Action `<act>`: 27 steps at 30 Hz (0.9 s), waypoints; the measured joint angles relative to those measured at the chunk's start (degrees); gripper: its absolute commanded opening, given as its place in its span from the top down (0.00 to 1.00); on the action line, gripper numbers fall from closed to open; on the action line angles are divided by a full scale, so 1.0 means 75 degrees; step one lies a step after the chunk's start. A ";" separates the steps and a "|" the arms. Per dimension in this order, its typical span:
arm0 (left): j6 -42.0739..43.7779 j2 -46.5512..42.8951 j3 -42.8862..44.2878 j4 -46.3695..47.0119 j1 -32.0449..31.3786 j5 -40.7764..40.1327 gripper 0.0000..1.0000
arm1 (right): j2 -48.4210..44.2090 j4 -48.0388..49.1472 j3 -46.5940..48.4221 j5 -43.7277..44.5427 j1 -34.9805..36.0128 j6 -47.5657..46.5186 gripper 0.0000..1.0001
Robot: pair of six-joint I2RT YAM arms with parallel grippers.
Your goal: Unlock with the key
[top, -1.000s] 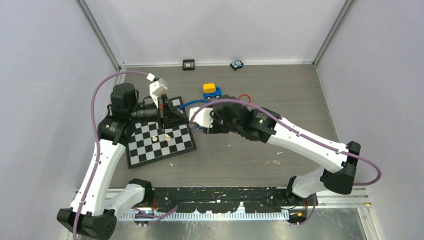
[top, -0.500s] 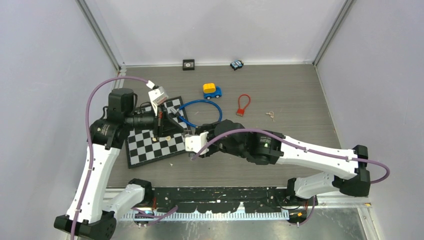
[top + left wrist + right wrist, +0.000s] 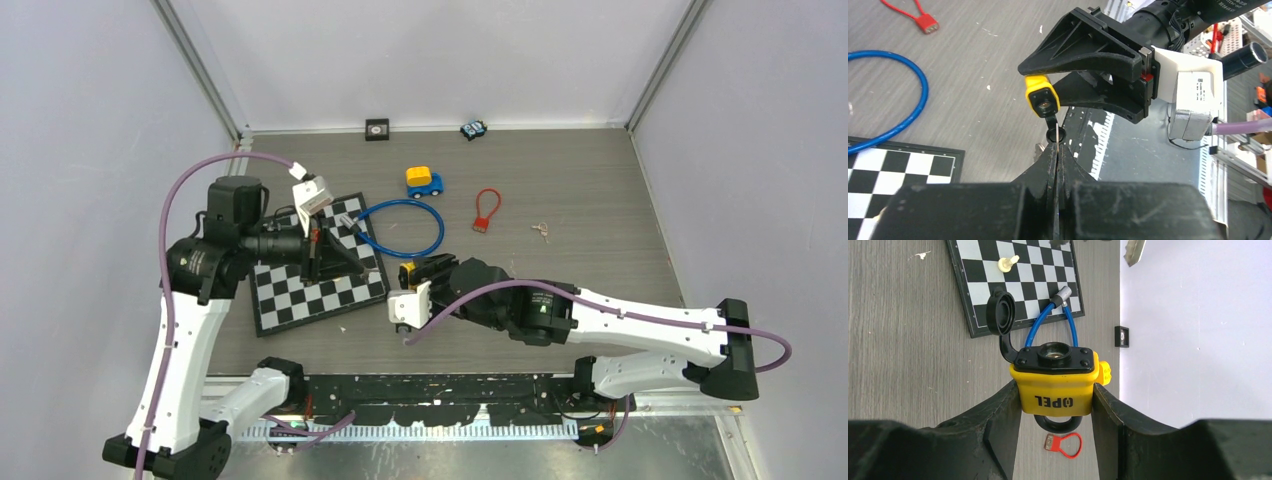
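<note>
Yellow padlock [image 3: 1056, 377] — gripped squarely between the right jaws — keyhole outward

key [image 3: 1051, 134] mostly hidden, chessboard [image 3: 898, 165] cropped

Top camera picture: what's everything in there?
padlock: one, yellow, in the right jaws
key: one, silver, in the left jaws
chessboard: one, black-and-white, left side
chess piece: one, cream, on the chessboard
cable: one, blue, looped beside the chessboard
toy car: one, blue and yellow, behind the cable
loop lock: one, red, right of the cable
loose keys: small bunch, silver, right of the loop lock
tiny car: one, dark, by the back wall
square block: one, black, by the back wall
left jaws: one pair, black, shut on the key
right jaws: one pair, black, shut on the padlock
</note>
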 measured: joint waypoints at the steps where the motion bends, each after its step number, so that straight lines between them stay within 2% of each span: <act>1: -0.0026 0.0023 -0.0029 0.0006 -0.0026 0.0067 1.00 | -0.0026 0.0073 -0.0076 -0.0003 0.0012 -0.0073 0.99; 12: -0.0055 0.0122 -0.0656 0.0058 -0.0216 0.0251 1.00 | -0.0230 0.0842 -0.0289 -0.0020 0.0210 -0.0595 1.00; 27: -0.0927 0.0204 -0.1087 0.0889 -0.0318 0.0361 1.00 | -0.0329 0.1300 -0.0749 0.0012 0.0227 -0.1043 1.00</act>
